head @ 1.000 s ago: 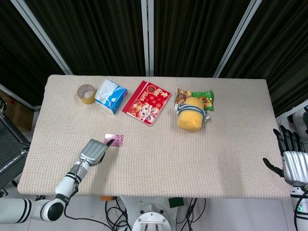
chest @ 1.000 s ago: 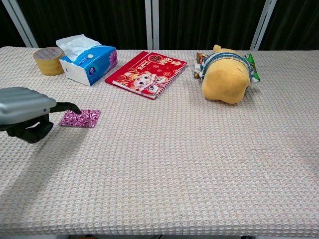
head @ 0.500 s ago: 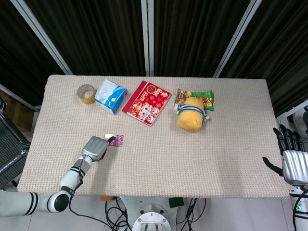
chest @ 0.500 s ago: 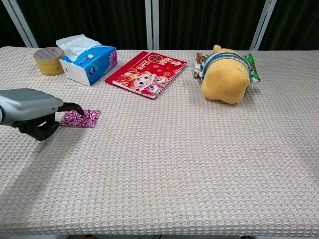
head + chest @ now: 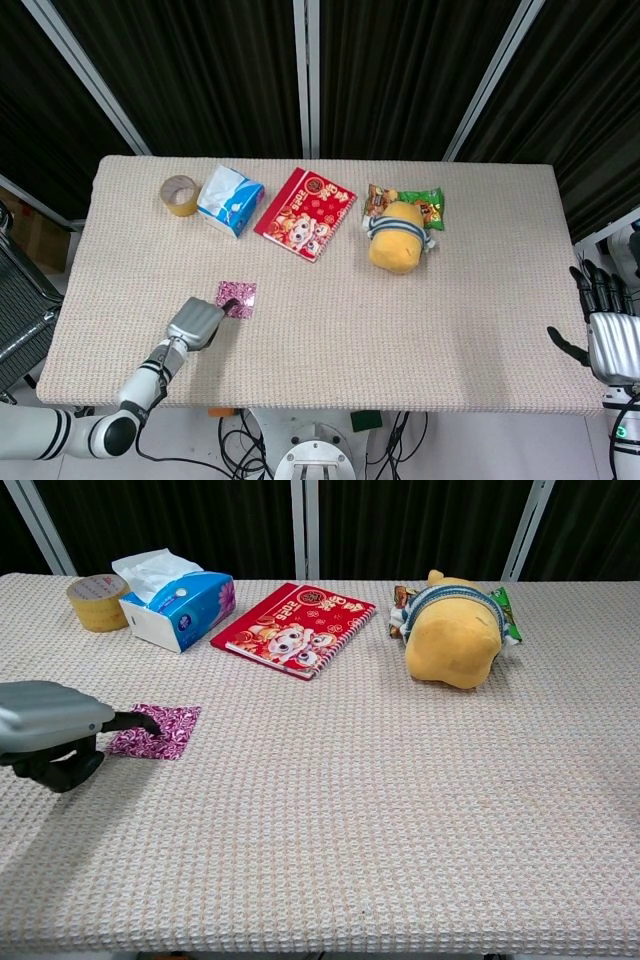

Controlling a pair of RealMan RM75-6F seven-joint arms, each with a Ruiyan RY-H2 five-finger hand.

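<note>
On the woven beige table (image 5: 320,340), front-left quarter: one small pink patterned square packet (image 5: 236,298), lying flat. Left hand (image 5: 197,323) low over the cloth just beside it; in the chest view a dark fingertip (image 5: 148,722) rests on the packet's middle, the remaining fingers curled under the silver shell. Whether the packet is pinched or merely touched cannot be told.

Off the table's right edge: right hand (image 5: 608,330), level, dark fingers apart, holding nothing, well apart from every item.

Along the far side, left to right: roll of brown tape (image 5: 180,194); blue tissue box (image 5: 230,200) just beside it, white tissue protruding; red illustrated booklet (image 5: 305,213); yellow plush toy (image 5: 397,237) lying on its side, partly over a green snack packet (image 5: 427,204).
</note>
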